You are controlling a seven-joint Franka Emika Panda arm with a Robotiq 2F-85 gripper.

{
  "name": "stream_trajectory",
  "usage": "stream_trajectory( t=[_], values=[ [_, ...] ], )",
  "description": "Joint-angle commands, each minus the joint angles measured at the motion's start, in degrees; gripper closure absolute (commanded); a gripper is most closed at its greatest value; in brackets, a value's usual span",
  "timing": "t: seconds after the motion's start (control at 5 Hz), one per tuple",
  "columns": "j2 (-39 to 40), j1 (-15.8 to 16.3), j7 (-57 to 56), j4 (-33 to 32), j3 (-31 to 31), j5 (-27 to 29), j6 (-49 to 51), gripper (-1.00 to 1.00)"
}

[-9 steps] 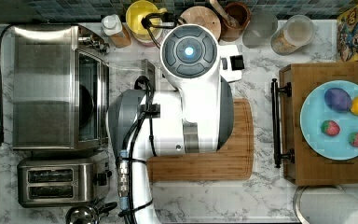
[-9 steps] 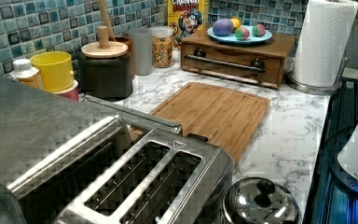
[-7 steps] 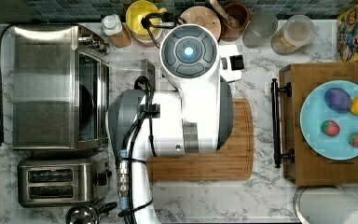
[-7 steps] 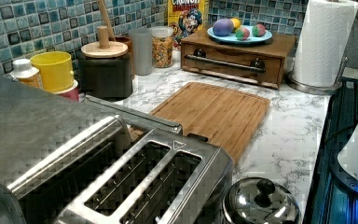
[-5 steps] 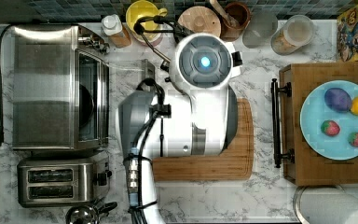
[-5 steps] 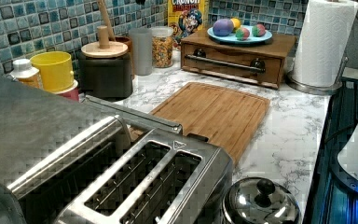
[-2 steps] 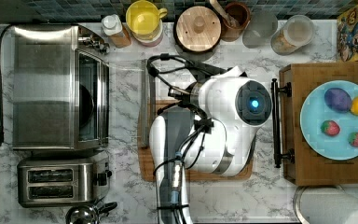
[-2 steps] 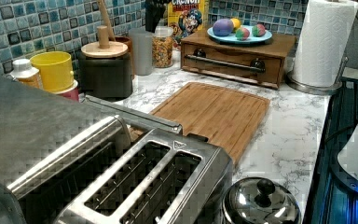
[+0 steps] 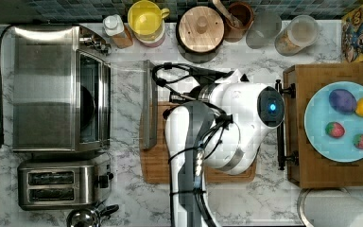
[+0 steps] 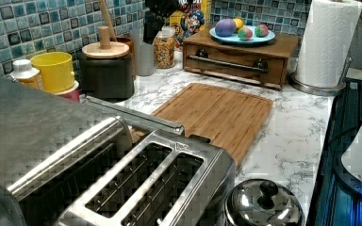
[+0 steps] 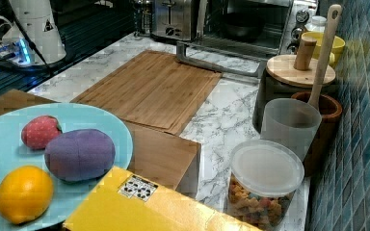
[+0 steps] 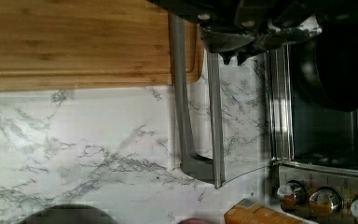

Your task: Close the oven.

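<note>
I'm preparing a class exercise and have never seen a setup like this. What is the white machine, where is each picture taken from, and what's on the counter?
The white machine is a robot arm, seen from above in the top view. Two more cameras look across the marble counter from either end, and one rides on the arm's wrist. On the counter stand the oven with its glass door folded down flat, a two-slot toaster, a wooden cutting board and a plate of toy fruit. The arm holds nothing that I can see.

steel-grey oven (image 9: 45,90); white-grey veined marble counter (image 9: 264,198); tan striped cutting board (image 11: 149,89); pale-blue plate (image 9: 342,146)
</note>
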State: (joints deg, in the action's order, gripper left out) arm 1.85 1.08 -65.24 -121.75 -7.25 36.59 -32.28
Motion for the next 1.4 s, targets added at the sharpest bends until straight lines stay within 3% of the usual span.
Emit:
stream_trajectory(
  t=[0.2,0.8,1.0,1.2,1.4],
  values=[
    [9.5,-1.4,-10.5,1.3,1.3,9.5,-0.6,1.0],
    [10.6,0.2,-26.1,-0.2,3.9,21.3,-4.6,1.0],
    [13.3,0.9,-25.5,0.1,5.4,19.2,-8.4,1.0],
    [13.9,1.9,-26.3,-1.0,6.0,21.8,-14.2,1.0],
    [16.3,2.0,-22.9,0.5,7.3,18.5,-15.9,1.0]
  ],
)
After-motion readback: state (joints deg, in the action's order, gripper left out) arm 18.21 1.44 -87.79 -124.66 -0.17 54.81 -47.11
